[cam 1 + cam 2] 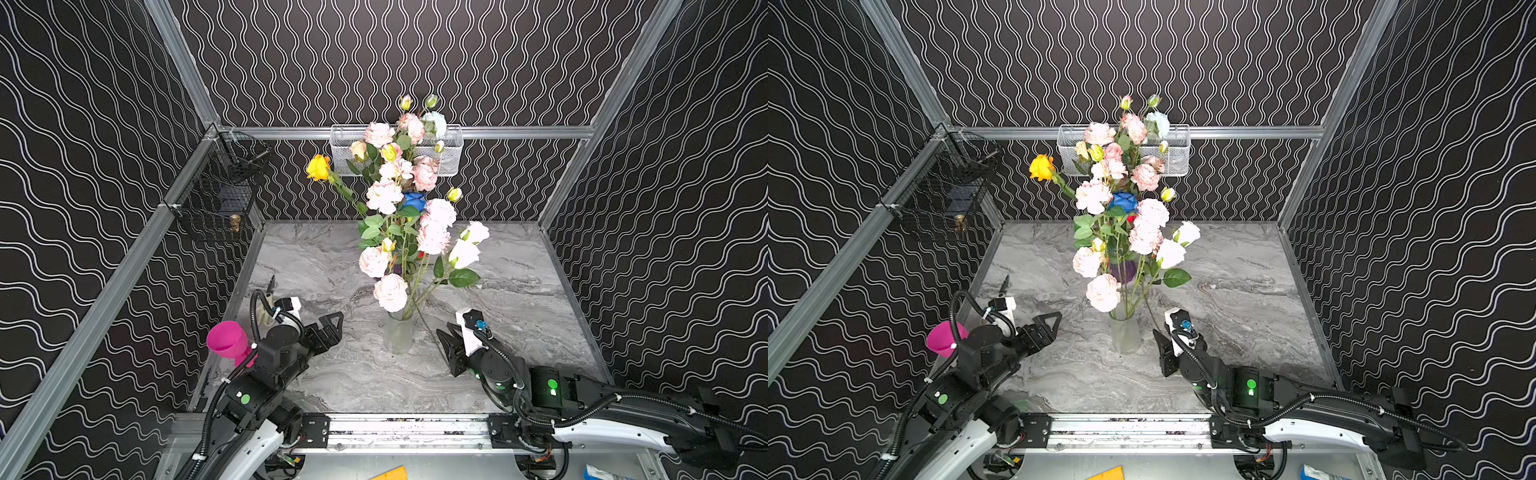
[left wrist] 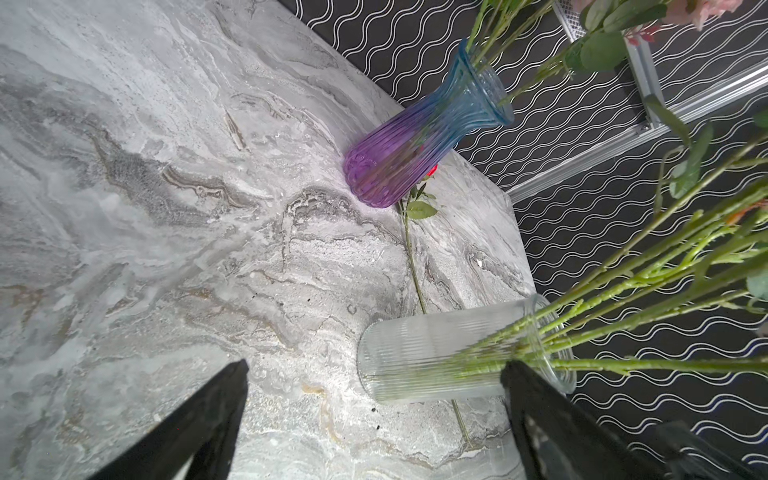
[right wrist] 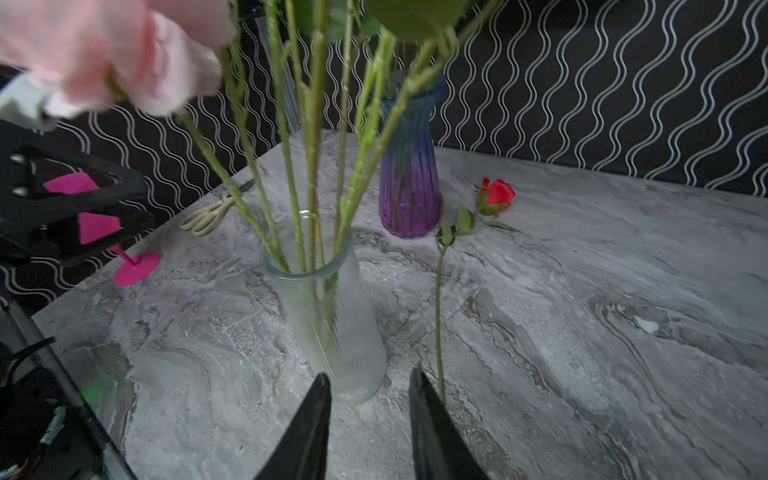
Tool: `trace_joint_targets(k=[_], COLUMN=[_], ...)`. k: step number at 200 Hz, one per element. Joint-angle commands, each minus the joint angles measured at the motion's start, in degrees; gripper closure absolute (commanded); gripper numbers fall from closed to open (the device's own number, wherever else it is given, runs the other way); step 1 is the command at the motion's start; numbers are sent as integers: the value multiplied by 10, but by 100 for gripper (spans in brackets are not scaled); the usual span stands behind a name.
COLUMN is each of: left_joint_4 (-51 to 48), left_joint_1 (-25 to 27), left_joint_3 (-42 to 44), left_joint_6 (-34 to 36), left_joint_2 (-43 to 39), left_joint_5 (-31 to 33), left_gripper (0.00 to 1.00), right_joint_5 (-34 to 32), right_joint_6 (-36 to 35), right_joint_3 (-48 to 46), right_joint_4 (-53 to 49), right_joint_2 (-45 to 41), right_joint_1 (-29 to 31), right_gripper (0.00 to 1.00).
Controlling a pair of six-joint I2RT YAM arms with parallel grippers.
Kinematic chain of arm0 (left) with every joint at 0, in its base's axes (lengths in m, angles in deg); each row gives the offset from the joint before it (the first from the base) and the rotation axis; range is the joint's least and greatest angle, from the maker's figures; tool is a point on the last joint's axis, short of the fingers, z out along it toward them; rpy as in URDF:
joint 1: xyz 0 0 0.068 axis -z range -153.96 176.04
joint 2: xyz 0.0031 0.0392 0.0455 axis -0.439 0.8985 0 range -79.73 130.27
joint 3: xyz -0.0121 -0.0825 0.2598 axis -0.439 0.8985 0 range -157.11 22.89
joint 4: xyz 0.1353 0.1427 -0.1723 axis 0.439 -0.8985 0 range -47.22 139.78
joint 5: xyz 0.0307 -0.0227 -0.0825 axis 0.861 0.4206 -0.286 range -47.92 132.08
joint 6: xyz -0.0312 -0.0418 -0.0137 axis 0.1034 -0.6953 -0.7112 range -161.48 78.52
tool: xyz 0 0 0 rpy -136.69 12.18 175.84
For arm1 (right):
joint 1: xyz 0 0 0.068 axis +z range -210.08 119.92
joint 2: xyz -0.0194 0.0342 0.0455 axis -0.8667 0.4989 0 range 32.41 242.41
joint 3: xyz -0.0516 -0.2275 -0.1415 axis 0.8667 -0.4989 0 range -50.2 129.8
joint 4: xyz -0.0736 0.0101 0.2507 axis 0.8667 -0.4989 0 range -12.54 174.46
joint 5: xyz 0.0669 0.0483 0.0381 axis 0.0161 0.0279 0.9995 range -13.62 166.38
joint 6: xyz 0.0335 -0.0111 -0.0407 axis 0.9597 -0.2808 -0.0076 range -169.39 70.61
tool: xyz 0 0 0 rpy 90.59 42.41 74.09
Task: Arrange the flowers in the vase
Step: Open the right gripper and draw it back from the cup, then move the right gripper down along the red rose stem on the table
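Long-stemmed pink and white roses (image 1: 390,291) stand in the ribbed clear glass vase (image 1: 398,334) near the marble table's (image 1: 519,291) front edge; a red rose (image 3: 496,194) lies beside it. Left hand (image 2: 376,365) spread wide; right hand (image 3: 370,374) partly spread, empty.

Flowers (image 1: 432,239): pale pink, white, yellow-orange and blue heads, long green stems, split between two upright vases.
Clear ribbed vase (image 1: 398,334): front.
Purple-to-blue vase (image 3: 409,183): behind it.
Red rose (image 3: 496,195): flat on the table (image 3: 582,311), stem just beside the clear vase.
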Motion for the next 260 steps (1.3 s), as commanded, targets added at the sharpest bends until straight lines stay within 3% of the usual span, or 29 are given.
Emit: trace_joint_targets(k=[1, 26, 59, 89, 173, 260], left_joint_4=[19, 20, 16, 10, -5, -9], left_joint_1=[-1, -1, -1, -1, -1, -1], left_joint_3=[-3, -4, -5, 1, -3, 5], left_joint_6=[8, 9, 12, 13, 22, 15], left_joint_2=[3, 8, 8, -6, -14, -26], left_joint_5=[-1, -2, 0, 5, 15, 14], left_gripper=[1, 2, 2, 1, 2, 1], right_joint_5=[36, 131, 312, 405, 376, 373], right_joint_6=[44, 43, 51, 44, 19, 27], right_joint_3=[-18, -39, -47, -20, 145, 140], right_joint_4=[1, 27, 63, 88, 97, 117], right_joint_2=[-4, 1, 67, 184, 496, 568], right_joint_1=[-38, -129, -285, -338, -358, -362], right_gripper=[68, 69, 65, 56, 54, 59])
